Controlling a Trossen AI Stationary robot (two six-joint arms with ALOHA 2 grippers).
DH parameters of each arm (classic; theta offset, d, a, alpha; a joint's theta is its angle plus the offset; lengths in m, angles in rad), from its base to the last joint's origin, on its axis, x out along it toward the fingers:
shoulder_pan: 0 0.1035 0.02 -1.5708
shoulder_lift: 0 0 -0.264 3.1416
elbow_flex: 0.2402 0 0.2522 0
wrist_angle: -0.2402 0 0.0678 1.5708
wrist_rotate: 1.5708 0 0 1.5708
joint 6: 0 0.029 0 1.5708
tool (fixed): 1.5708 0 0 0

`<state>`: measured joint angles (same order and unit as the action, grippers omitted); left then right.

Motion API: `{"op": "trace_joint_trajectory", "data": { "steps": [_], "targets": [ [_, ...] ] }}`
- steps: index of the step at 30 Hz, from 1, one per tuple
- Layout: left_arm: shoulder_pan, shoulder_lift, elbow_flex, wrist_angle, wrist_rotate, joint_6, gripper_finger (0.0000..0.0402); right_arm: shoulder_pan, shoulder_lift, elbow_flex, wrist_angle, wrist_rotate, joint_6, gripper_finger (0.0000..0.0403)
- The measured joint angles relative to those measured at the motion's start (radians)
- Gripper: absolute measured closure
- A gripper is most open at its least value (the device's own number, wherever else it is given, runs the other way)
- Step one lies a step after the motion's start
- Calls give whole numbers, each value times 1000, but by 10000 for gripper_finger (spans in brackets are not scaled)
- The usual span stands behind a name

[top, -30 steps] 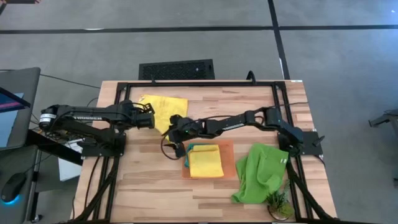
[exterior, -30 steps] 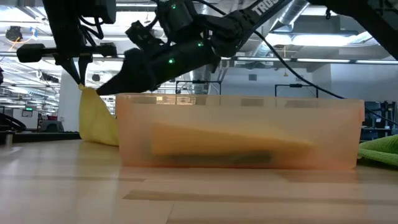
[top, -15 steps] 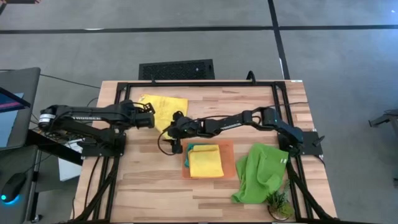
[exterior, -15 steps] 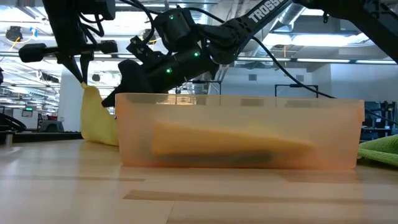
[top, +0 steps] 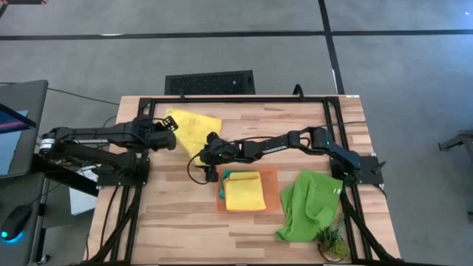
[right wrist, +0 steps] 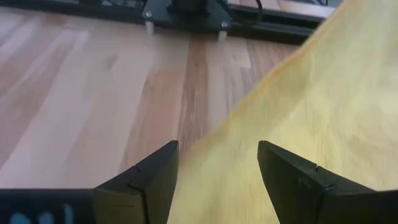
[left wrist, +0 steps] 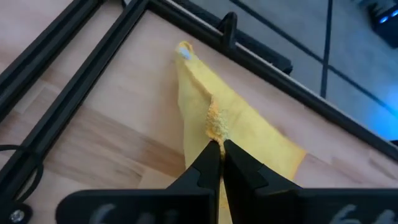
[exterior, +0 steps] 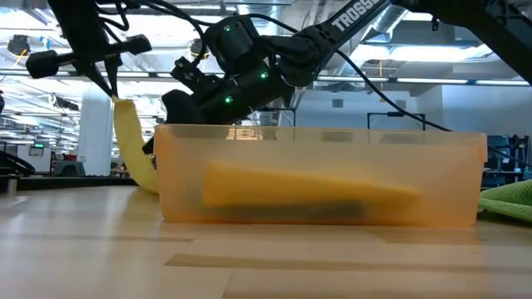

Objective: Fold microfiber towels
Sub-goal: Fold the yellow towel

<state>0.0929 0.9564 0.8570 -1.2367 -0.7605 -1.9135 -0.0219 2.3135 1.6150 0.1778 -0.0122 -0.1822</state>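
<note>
A bright yellow towel (top: 194, 128) lies at the table's far left. My left gripper (top: 174, 133) is shut on its left part and holds that part raised. In the low view the towel (exterior: 133, 149) hangs from the gripper (exterior: 109, 90) down to the table. My right gripper (top: 202, 154) is open at the towel's near right part, with the cloth (right wrist: 292, 112) showing between its spread fingers. I cannot tell whether it touches. An orange tray (top: 273, 193) holds a folded yellow towel (top: 244, 192) on a teal one (top: 226, 178). A lime green towel (top: 310, 203) lies crumpled at the right. My left gripper pinches a gathered fold of the yellow towel (left wrist: 214, 127) between its two fingers, at the towel's left side. The fingers come from the table's left, slanting down. The pinched part is lifted, and the cloth runs in a ridge to the far corner (left wrist: 184, 51), which lies on the table.
A black metal frame (top: 222, 98) runs round the table's far and side edges. A small green plant (top: 330, 240) stands at the near right corner. Bare wood shows along the near edge and left of the tray.
My left gripper has gone up with the yellow towel's left part. That part now hangs as a narrow raised strip, and the rest stays on the table. My right gripper has gone down and a little toward the towel.
</note>
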Motion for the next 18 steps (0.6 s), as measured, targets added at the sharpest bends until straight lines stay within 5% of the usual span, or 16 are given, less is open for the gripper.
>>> {"op": "trace_joint_trajectory", "data": {
  "steps": [14,18],
  "targets": [
    [1,-32,0,133,-118,26,401,0,0,0,22,13,2,159],
    [2,-27,0,160,-119,57,401,-6,0,0,92,13,121,159]
  ]
}}
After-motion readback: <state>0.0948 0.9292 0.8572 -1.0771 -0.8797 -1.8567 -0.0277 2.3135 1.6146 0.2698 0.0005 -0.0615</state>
